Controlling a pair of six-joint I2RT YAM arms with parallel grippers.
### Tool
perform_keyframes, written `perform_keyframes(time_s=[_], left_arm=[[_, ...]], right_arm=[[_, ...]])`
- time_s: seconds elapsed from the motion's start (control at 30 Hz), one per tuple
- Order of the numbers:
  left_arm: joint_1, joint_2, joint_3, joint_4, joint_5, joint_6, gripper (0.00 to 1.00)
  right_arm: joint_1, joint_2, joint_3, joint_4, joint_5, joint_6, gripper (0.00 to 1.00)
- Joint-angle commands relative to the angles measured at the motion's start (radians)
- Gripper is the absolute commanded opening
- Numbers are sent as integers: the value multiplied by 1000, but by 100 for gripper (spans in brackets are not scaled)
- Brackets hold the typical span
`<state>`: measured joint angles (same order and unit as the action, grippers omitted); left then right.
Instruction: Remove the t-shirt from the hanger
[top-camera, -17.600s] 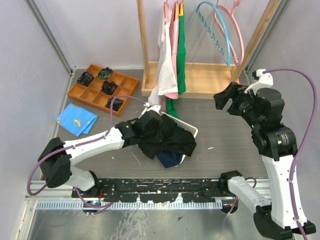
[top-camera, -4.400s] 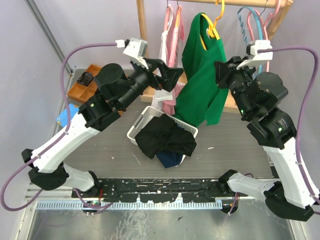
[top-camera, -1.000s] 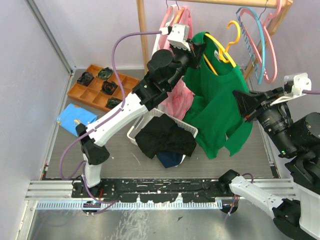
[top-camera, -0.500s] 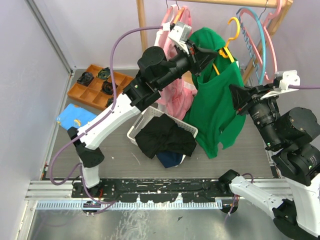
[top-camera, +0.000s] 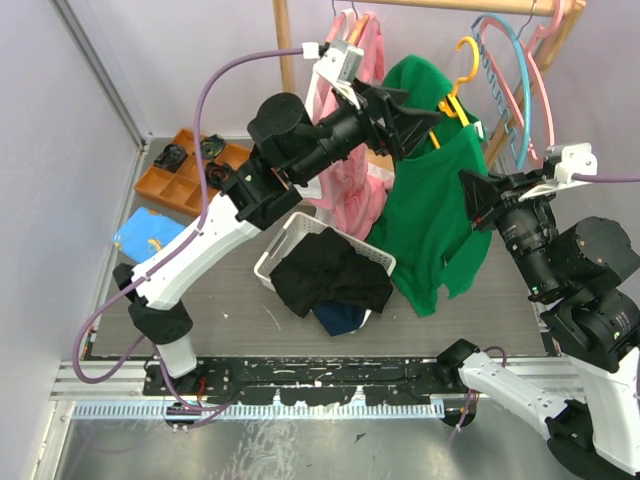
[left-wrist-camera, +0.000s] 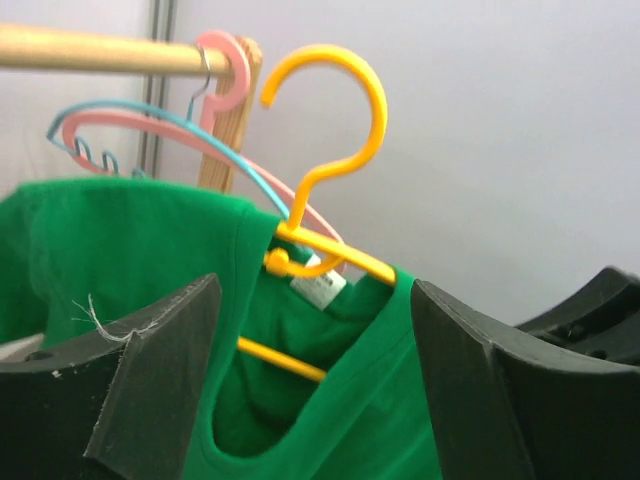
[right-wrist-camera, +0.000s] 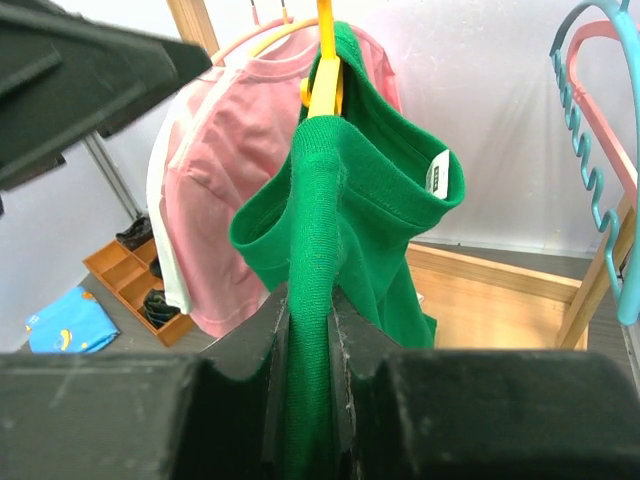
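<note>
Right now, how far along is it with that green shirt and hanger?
Done: the yellow hanger is off the wooden rail. In hand: the right claw pinches the green t-shirt; the left claw is open at the collar. To do: slip the t-shirt off the hanger.

Most of the yellow hanger is hidden inside the green t-shirt.

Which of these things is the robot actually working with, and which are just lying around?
In the job: green t-shirt; yellow plastic hanger; right hand, shut on the shirt; left hand, open.
Lying about: pink t-shirt; white basket of dark clothes; orange compartment tray; blue cloth; empty pink and blue hangers.
</note>
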<state>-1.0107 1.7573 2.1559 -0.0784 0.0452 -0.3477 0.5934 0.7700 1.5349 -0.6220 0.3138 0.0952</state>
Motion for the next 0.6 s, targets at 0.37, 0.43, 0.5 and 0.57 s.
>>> perform_keyframes(time_s=[0.37,0.43,0.5,0.57], left_arm=[[-2,177,201,43,-22,152,78],[-2,184,203,46,-25,166,78],[-2,189,202,53,-31,179,77],[-2,195,202,59,-34,185,73]], right_arm=[[-1,-43,-6,60,-86,-61,1],[-1,-44,-6,57,-113,-70,1],[-1,-45,-4,52,-127,-73,1],[-1,-46,-3,49,-135,-73,1]])
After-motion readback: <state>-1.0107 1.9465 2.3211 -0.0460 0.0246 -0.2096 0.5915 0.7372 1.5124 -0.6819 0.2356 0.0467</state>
